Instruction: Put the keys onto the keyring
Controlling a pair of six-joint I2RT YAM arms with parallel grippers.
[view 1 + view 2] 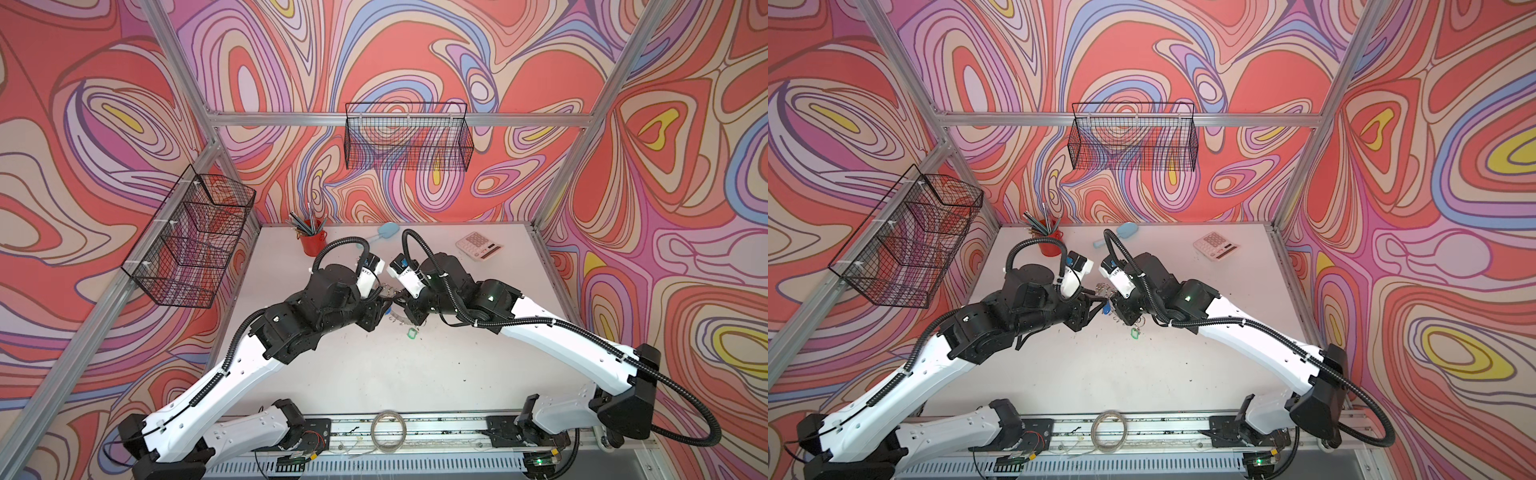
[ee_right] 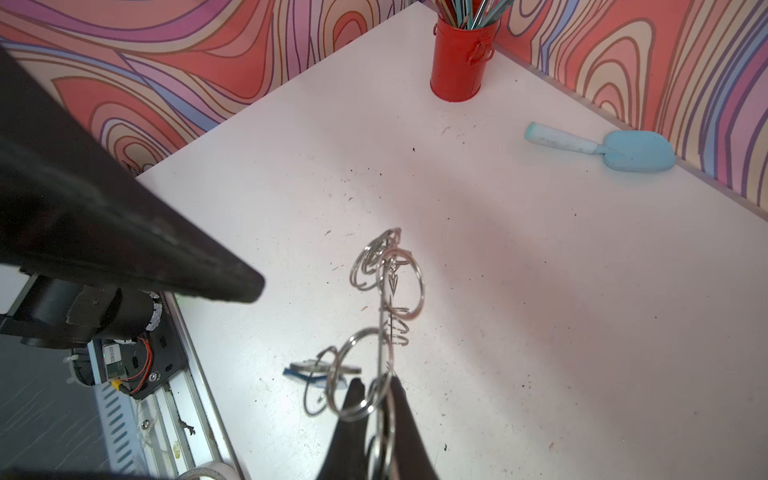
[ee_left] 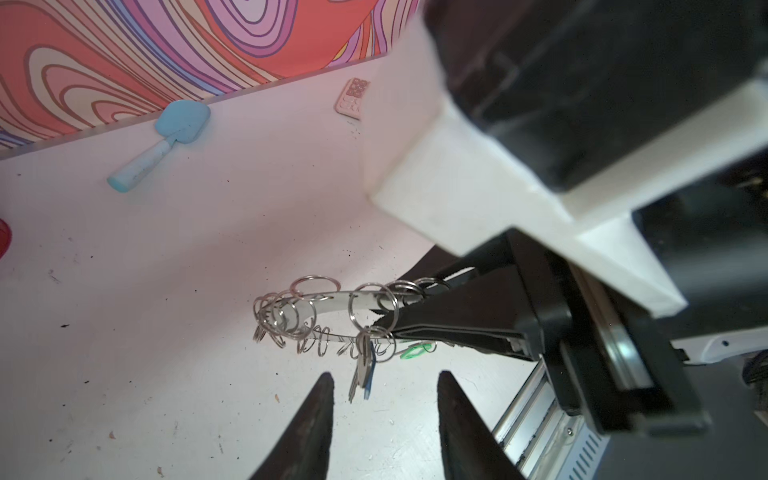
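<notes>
My right gripper (image 2: pixel 376 379) is shut on the rim of the keyring (image 2: pixel 381 332), which it holds on edge above the table. In the left wrist view the keyring (image 3: pixel 328 300) shows as a grey metal band fringed with small wire rings. A key with a blue tag (image 3: pixel 365 374) hangs from one of those rings. My left gripper (image 3: pixel 385 374) is open, and the hanging key sits beyond its fingertips without touching either. The key with the green tag (image 1: pixel 411 332) hangs from the keyring.
At the back of the table stand a red cup of pencils (image 1: pixel 311 243), a light blue brush (image 1: pixel 384 232) and a pink calculator (image 1: pixel 478 247). A thin silvery hoop (image 1: pixel 388 432) rests on the front rail. Two black wire baskets (image 1: pixel 409 141) hang on the walls.
</notes>
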